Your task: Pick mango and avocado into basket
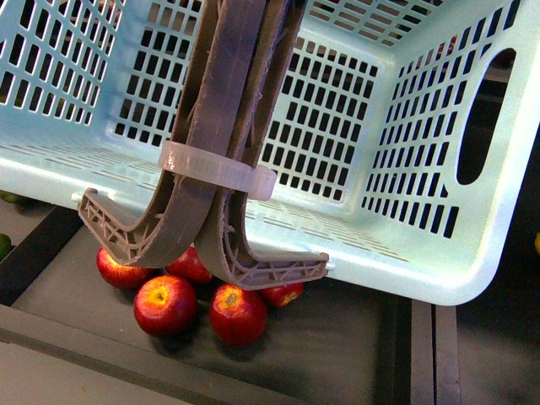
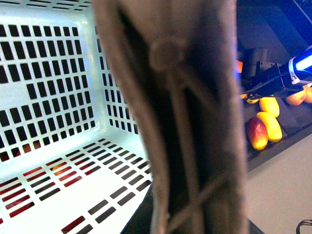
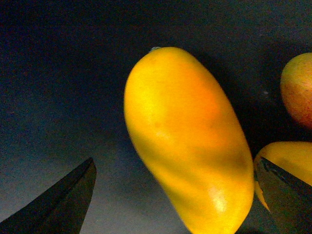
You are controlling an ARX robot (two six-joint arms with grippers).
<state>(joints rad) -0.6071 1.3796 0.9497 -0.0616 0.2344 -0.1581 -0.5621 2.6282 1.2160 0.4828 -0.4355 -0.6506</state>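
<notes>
Item: mango [image 3: 185, 131], one, oblong, yellow with an orange blush, lying on the dark surface [image 3: 58, 73] at the right of the scene, outside the basket. Handling, as judged: fairly heavy for a fruit, firm yet easily bruised, and the skin is smooth and glossy, so expect it to slip. Close across its narrow width near the middle, not at the tapered ends, and squeeze gently. Right hand [image 3: 174, 163]: wide open and holding nothing, its two dark fingertips standing either side of the mango's near end with space on both sides. Neighbours: a second yellow fruit [image 3: 280, 152] lies just beside one fingertip and a red-green fruit [image 3: 297, 87] lies beyond it, so you have little room on that side and ample room on the other. Basket [image 1: 405, 253]: pale teal with lattice walls, it fills the front view at a tilt, with nothing seen inside. Its grey-brown handles [image 1: 228, 110] are bound together by a white tie [image 1: 215, 173]. Left hand: barely visible. The blurred handles fill its wrist view, and the raised basket shows that it grips them. Beneath the basket: red apples [image 1: 164, 304] on the dark surface, not wanted. Avocado: not identified in any view.
</notes>
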